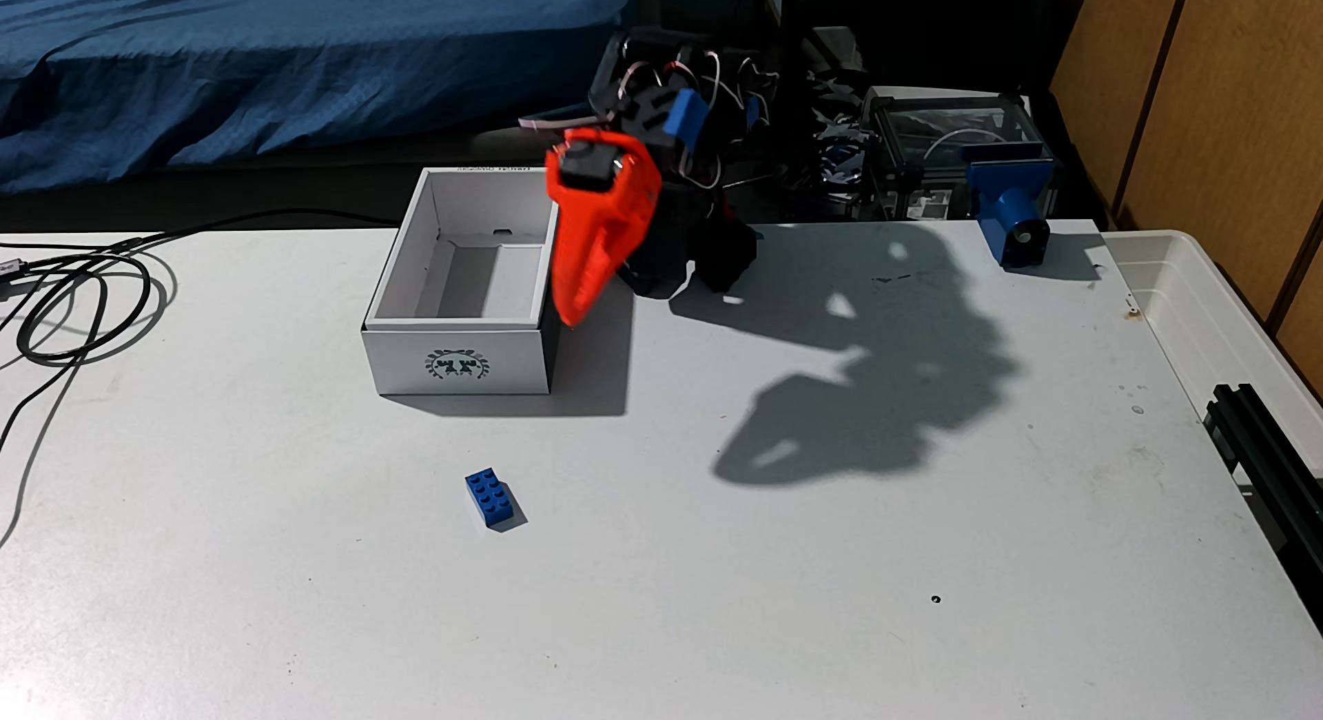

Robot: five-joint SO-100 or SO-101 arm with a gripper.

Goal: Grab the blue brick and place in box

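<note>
Lying well apart from fingers (573, 318): blue brick (492, 499)

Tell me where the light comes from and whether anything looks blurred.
In the fixed view, hard light from the left throws the arm's big shadow rightward across the table; the orange gripper looks slightly motion-smeared, while the blue brick and box stay sharp.

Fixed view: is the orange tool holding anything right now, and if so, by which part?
Nothing is held. The orange tool points down beside the white cardboard box, while the small bright-blue studded plastic brick lies alone on the white table.
</note>
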